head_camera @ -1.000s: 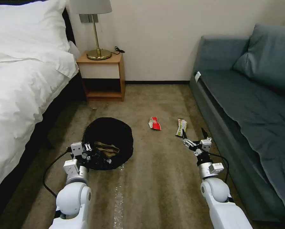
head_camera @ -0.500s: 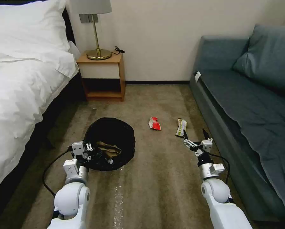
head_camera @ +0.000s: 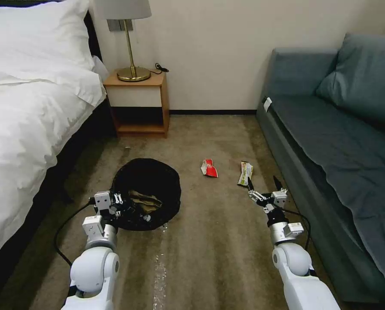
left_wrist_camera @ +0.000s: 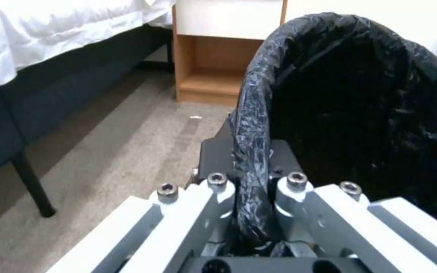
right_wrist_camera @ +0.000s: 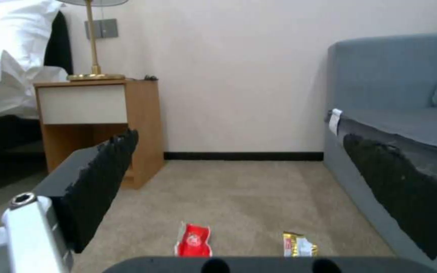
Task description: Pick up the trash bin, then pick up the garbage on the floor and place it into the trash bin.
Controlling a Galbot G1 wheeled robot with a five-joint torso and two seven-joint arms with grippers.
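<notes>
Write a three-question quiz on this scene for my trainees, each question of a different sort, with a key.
1. True or false: the left hand is shut on the bin rim.
2. Which litter lies nearer the sofa: (a) the red wrapper or (b) the green wrapper?
3. Fill in: the right hand is ____ and holds nothing.

Key: 1 true; 2 b; 3 open.
</notes>
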